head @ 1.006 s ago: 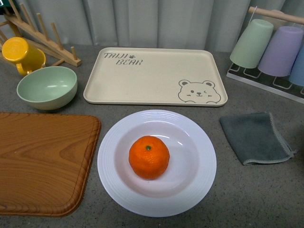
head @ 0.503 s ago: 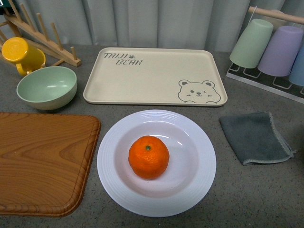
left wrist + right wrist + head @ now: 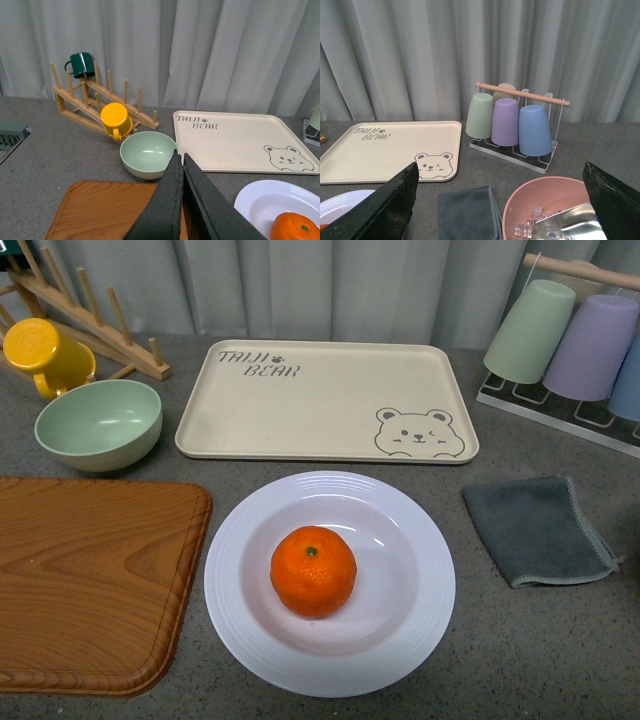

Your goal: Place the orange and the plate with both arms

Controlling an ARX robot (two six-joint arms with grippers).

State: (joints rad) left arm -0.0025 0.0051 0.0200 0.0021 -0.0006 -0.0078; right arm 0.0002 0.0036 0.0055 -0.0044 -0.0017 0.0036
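orange sitting in the middle of plate, stem dot facing up, on a grey counter near the robot, roughly centred. wooden board lies just left of the plate, folded grey cloth to its right, beige bear tray beyond it on the far side

the orange looks light and firm with a little give; its round shape and glossy skin suggest it would roll or slip, so the safest hold is probably across its widest part, pads on opposite sides. the plate looks stiff, smooth and likely breakable, heavier than the fruit; its wide ridged rim is the natural place to pinch, probably at the left or right edge where the counter is free

neither arm shows in the front view. in the left wrist view the left gripper has its dark fingers pressed together with nothing between them, raised above the board and touching nothing. in the right wrist view the right gripper is spread wide, empty, raised to the right of the plate, touching nothing
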